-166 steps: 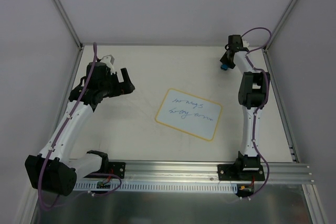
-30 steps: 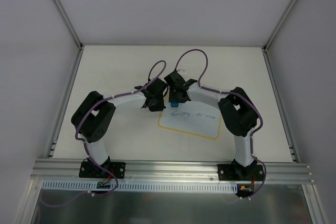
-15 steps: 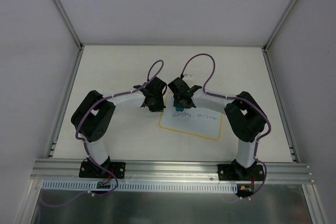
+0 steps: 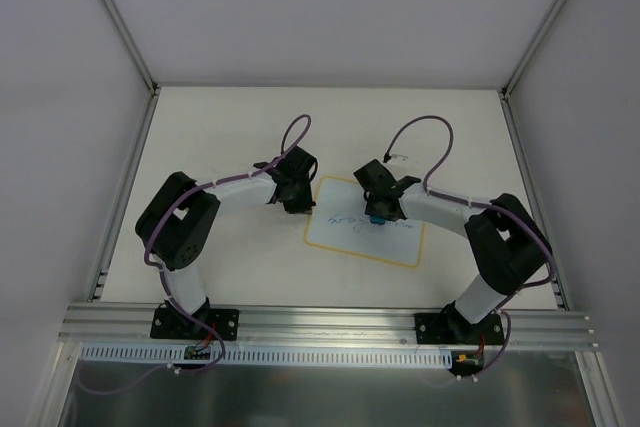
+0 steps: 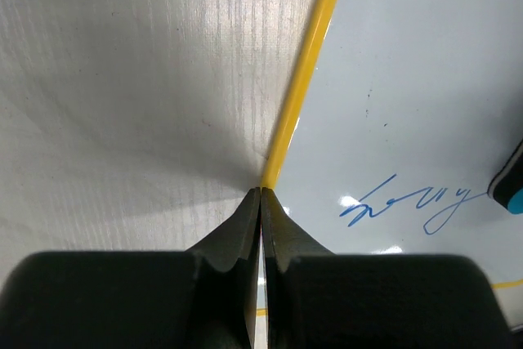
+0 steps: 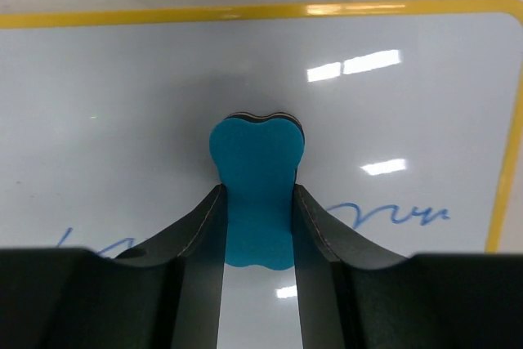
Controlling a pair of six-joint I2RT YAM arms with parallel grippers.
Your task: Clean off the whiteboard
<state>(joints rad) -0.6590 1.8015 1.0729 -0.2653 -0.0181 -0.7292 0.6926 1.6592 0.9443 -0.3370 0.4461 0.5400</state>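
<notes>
— White tabletop (image 4: 220,127) with pale walls (image 4: 320,17) behind and at both sides. Where's the whiteboard (image 4: 350,240)?
— Flat on it, a little right of centre, slightly skewed.
— And the left jaws?
— Clenched on nothing, tips down right at the board's yellow border (image 5: 282,132) on its left edge.
— The right jaws?
— Grasping the blue eraser (image 6: 255,190), which sits on the board with blue writing (image 6: 392,214) to either side.
— Any room to move?
— Plain white runs ahead of the eraser to the border. Open tabletop lies behind the board and on both sides.
</notes>
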